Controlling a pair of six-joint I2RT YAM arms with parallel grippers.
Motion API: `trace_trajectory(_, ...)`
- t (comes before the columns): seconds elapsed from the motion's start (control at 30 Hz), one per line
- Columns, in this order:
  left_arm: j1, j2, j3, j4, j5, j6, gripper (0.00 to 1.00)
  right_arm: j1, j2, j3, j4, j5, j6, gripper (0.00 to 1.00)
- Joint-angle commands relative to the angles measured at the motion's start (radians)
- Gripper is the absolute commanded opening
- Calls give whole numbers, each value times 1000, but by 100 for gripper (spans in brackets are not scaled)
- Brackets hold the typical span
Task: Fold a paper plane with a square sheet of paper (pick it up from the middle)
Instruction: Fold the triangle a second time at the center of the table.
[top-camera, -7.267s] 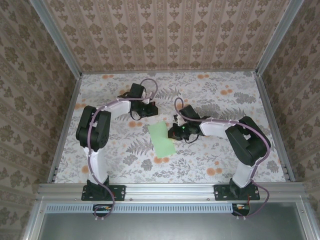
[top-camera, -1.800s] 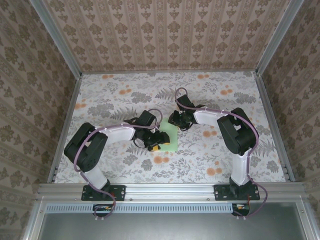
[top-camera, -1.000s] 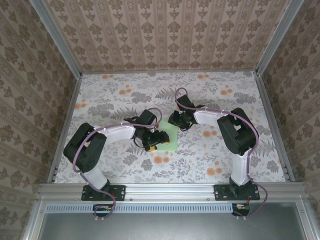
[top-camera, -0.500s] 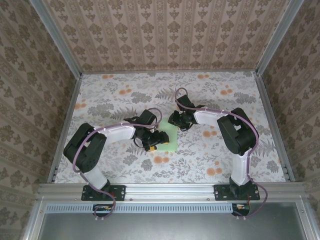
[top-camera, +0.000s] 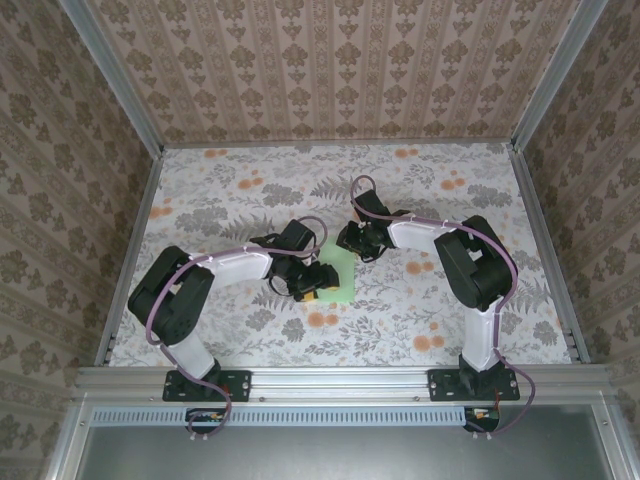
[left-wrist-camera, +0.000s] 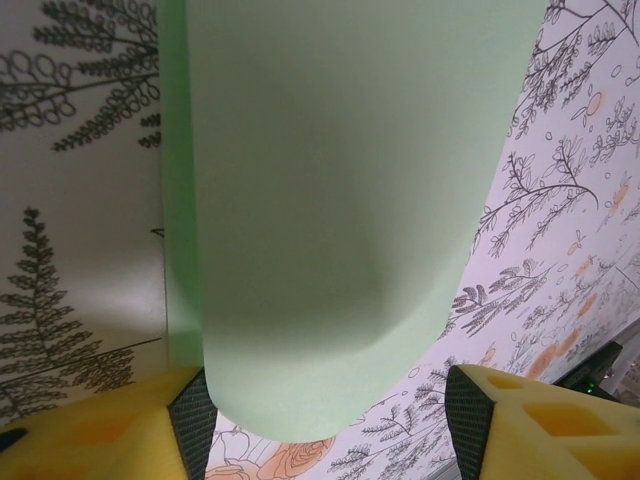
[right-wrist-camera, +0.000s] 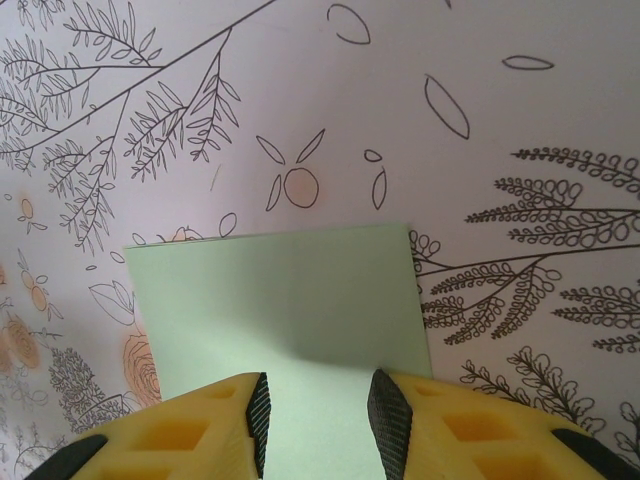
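The square sheet of paper is thin, plain and pale mint green. It lies near the middle of the desk. Its far end rests flat, with a straight edge. Its near part is bowed upward, curving softly over a lower layer without a sharp crease.

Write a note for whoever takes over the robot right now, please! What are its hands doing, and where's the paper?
Left gripper: jaws apart, straddling a raised hump of the green paper.
Right gripper: jaws slightly apart, tips at the paper's other end, which lies flat on the tablecloth.
Done: paper sits mid-table between both arms. No plane shape yet.
Left: probably press the hump into a crease, then make the pointed folds.
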Motion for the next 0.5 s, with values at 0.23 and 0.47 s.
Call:
trace_trajectory(0.23,56,-60,-41,145,51,56,65,-4,75,-60,-78,14,10,39)
trace_trajectory(0.47,95,7,-63,253,111,41,60,-4,72,-64,-60,-9,10,39)
